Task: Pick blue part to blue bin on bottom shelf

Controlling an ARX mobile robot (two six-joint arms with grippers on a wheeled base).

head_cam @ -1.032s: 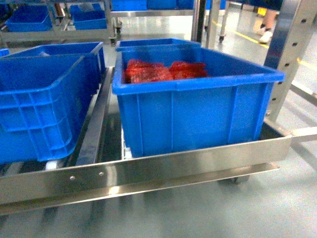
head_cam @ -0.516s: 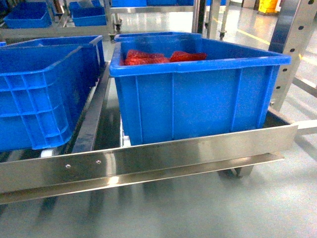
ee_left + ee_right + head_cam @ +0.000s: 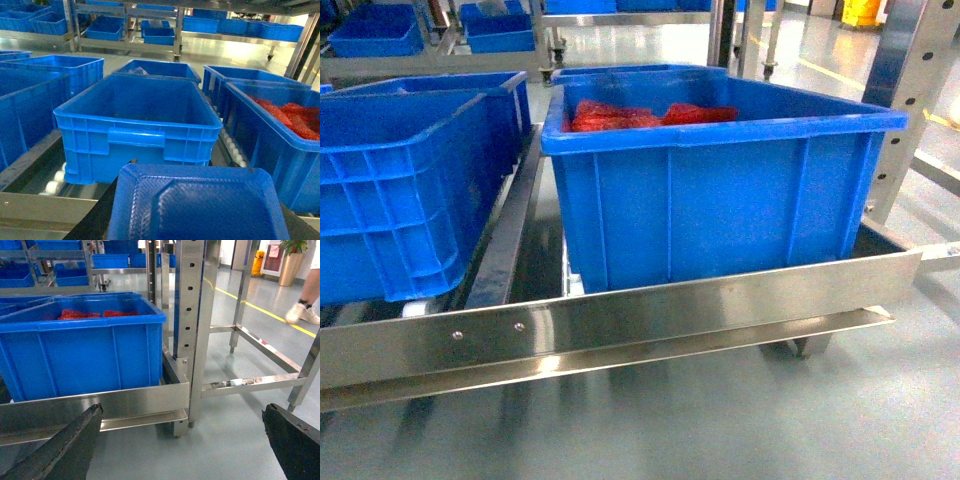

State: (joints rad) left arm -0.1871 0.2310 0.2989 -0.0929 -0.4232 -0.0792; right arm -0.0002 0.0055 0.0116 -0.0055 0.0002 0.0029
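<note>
The head camera looks slanting down, close to the bottom shelf (image 3: 620, 325) front lip. The left wrist camera faces forward over the crates from above their rims. The right wrist camera sits low, facing the shelf's right corner. All three share the crate with red bags (image 3: 720, 200).

The blue bin (image 3: 137, 120) is seen as a deep rectangular crate of bright blue plastic with a thick rolled rim and ribbed sides. It is set upright and open-topped, and nothing is seen inside it. It is carried on the roller rails of the bottom shelf (image 3: 620, 322), a low stainless-steel tray with a raised front lip. The blue part (image 3: 200, 205) is seen very close in the left wrist view, in front of the bin, blue with a raised rim and a finely textured face.
</note>
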